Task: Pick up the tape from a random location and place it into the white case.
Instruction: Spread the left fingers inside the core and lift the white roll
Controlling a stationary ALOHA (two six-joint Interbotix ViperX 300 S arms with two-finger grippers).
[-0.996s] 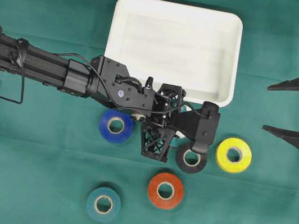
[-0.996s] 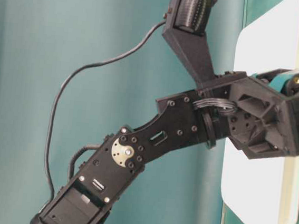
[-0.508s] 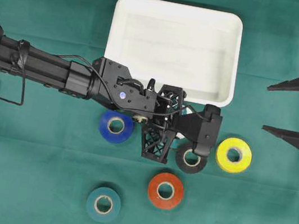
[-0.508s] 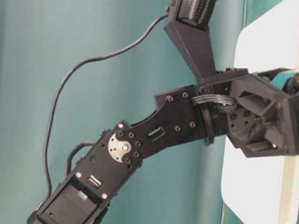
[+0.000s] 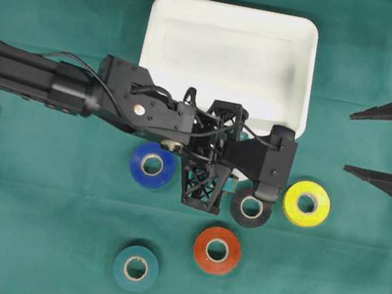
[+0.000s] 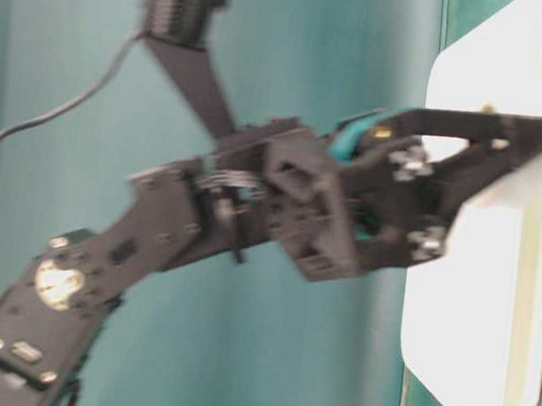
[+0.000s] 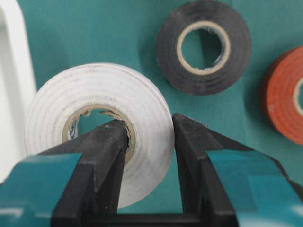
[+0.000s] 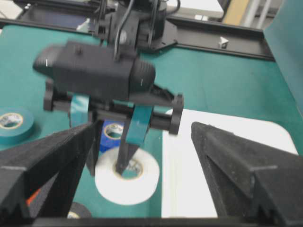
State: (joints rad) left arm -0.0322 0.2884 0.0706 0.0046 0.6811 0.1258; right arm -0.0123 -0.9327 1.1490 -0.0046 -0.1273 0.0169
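Note:
My left gripper (image 7: 150,125) is shut on a white tape (image 7: 94,92) roll, one finger inside its core and the other outside its wall. The right wrist view shows the same roll (image 8: 142,189) hanging under the left gripper, just beside the near edge of the white case (image 8: 222,161). From overhead the roll is hidden under the left wrist (image 5: 240,176), which sits at the front edge of the empty white case (image 5: 229,55). My right gripper (image 5: 350,142) stands wide open at the right edge, holding nothing.
Other rolls lie on the green cloth in front of the case: blue (image 5: 152,164), black (image 5: 251,206), yellow (image 5: 306,203), red (image 5: 217,249) and dark teal (image 5: 136,268). The black roll (image 7: 203,47) lies just past the held tape.
The left arm has risen with the white tape still gripped; its wrist has tilted, blurred in the table-level view. The right arm has not moved.

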